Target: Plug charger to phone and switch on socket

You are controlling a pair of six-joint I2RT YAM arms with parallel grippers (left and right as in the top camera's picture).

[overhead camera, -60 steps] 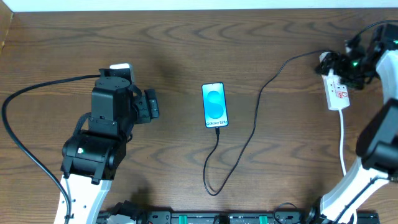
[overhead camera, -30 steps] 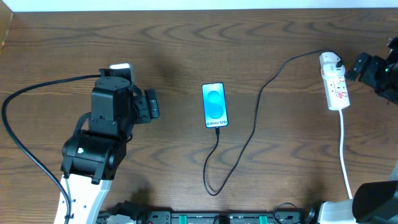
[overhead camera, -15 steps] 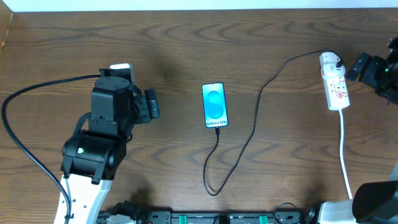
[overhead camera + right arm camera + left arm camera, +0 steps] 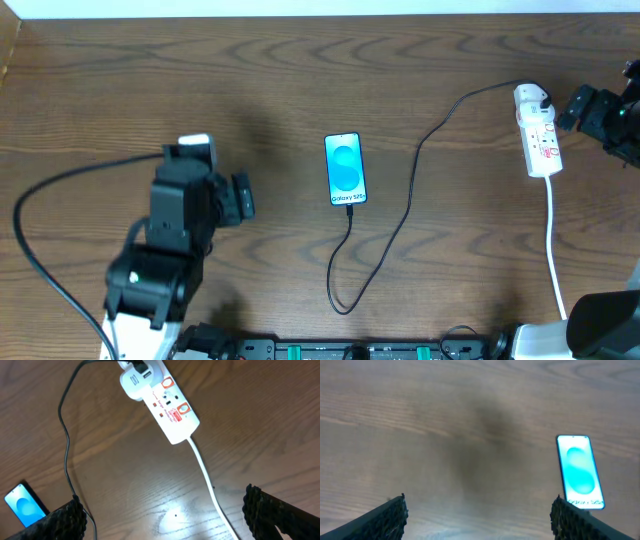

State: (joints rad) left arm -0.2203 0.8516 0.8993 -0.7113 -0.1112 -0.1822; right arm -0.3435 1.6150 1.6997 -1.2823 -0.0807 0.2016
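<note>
The phone (image 4: 345, 168) lies screen-up at the table's middle, blue screen lit; it also shows in the left wrist view (image 4: 579, 472) and the right wrist view (image 4: 26, 505). The black charger cable (image 4: 398, 222) runs from the phone's near end, loops, and goes up to the white power strip (image 4: 536, 132) at the far right, where its plug sits in the strip (image 4: 165, 401). My left gripper (image 4: 243, 182) is open and empty, left of the phone. My right gripper (image 4: 578, 108) is open and empty, just right of the strip.
The strip's white cord (image 4: 553, 240) runs down the right side toward the table's front edge. The left arm's black cable (image 4: 50, 190) arcs over the left of the table. A rail with green parts (image 4: 330, 350) lines the front edge.
Two seconds ago my right gripper was on the strip's far end; it has since pulled away to the right. The left arm has just shifted slightly toward the front.
</note>
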